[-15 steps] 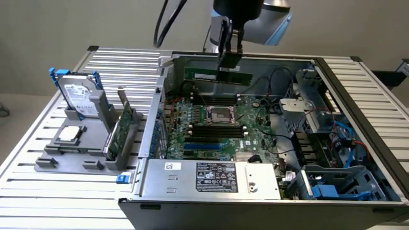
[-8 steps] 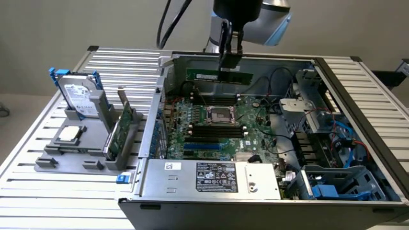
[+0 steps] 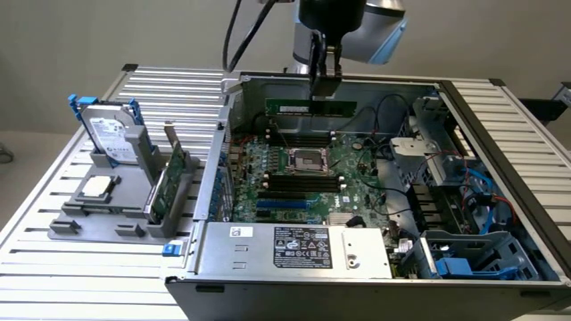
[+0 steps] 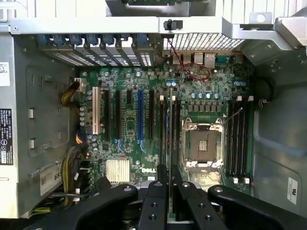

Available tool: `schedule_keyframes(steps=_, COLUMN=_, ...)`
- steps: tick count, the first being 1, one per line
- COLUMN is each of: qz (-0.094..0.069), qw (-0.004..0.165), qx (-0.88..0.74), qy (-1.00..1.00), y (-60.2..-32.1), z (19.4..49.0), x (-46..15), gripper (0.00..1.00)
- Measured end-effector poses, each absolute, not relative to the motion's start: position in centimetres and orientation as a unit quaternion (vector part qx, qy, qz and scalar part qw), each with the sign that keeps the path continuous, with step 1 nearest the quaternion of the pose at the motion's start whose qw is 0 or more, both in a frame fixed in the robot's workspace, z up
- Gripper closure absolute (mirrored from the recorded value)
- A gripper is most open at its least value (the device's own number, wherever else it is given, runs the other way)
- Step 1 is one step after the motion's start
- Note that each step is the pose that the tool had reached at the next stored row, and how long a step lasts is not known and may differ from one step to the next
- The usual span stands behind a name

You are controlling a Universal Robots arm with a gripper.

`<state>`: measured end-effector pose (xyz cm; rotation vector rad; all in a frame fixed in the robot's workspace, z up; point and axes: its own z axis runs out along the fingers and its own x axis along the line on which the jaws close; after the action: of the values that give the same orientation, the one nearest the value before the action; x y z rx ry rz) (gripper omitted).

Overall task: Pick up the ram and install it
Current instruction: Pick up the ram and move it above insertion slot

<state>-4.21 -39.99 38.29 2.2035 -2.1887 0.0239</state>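
The hand (image 3: 323, 91) is clamped on the long, thin green circuit-board ram stick (image 3: 290, 107) — held edge-down, with the green motherboard (image 3: 299, 190) beneath the hand.

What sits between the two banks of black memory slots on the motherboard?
The CPU socket in its metal frame, seen plainly from above in the wrist view.

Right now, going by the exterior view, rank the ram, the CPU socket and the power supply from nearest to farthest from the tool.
1. The ram, clamped in the tool over the far side of the case.
2. The CPU socket, beneath it, mid-case.
3. The power supply, along the case's near edge.
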Motion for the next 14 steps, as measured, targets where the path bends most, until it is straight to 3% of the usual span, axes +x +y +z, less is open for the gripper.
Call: schedule_keyframes(steps=14, qz=0.015, qw=0.017, qx=0.711, qy=-0.703, y=-37.6, z=36.2, x=-3.8, gripper=0.86)
